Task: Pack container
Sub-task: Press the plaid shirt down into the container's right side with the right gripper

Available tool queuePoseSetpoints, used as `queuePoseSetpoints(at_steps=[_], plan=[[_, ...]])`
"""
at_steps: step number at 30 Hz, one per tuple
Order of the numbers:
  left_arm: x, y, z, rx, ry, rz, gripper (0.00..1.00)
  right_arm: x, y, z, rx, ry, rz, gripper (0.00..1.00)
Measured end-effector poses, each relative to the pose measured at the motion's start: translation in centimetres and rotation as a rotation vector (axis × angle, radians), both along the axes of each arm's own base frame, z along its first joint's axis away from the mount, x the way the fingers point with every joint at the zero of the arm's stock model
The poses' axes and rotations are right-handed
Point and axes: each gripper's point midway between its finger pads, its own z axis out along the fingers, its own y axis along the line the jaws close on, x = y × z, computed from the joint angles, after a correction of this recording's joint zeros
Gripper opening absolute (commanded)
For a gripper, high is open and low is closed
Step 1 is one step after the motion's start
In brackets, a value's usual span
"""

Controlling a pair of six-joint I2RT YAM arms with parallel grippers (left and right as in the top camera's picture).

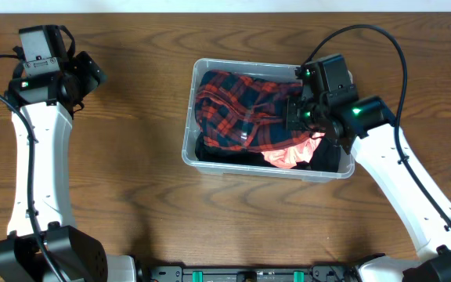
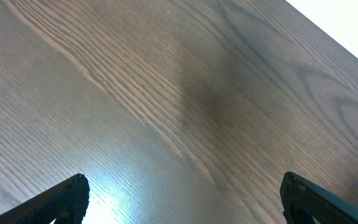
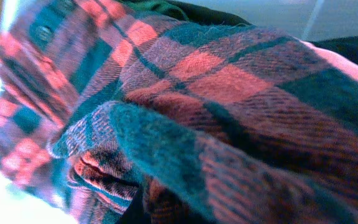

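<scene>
The container, a clear plastic bin, sits right of the table's centre. A red and dark-blue plaid shirt fills most of it, lying over a dark garment and a pink cloth. My right gripper is above the bin at the shirt's right edge, shut, with plaid fabric bunched around its jaws and hiding most of them. My left gripper hovers over bare wood at the far left. It is open wide with nothing between its fingers.
The wooden table carries only the bin. The far table edge shows in the left wrist view, with white beyond it. Black cables loop behind both arms.
</scene>
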Motion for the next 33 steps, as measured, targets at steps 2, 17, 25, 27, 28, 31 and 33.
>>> queuePoseSetpoints(at_steps=[2, 17, 25, 27, 28, 31, 33], plan=[[0.0, 0.0, 0.0, 0.000, 0.000, 0.000, 0.98, 0.0, -0.4, -0.3, -0.033, -0.004, 0.008, 0.01], [0.0, 0.0, 0.0, 0.000, 0.000, 0.000, 0.98, -0.1, -2.3, -1.0, -0.196, -0.030, 0.085, 0.00], [0.0, 0.0, 0.0, 0.000, 0.000, 0.000, 0.98, -0.1, -3.2, -1.1, -0.238, -0.025, 0.064, 0.01], [0.0, 0.0, 0.0, 0.000, 0.000, 0.000, 0.98, -0.2, -3.4, -1.2, -0.247, -0.020, 0.054, 0.01], [0.0, 0.0, 0.0, 0.000, 0.000, 0.000, 0.98, -0.3, -3.6, -1.3, -0.255, -0.016, 0.045, 0.01], [0.0, 0.0, 0.0, 0.000, 0.000, 0.000, 0.98, -0.2, -4.2, -1.3, -0.279, -0.018, 0.021, 0.01], [0.0, 0.0, 0.0, 0.000, 0.000, 0.000, 0.98, -0.1, -4.4, -1.3, -0.290, -0.022, 0.013, 0.01]])
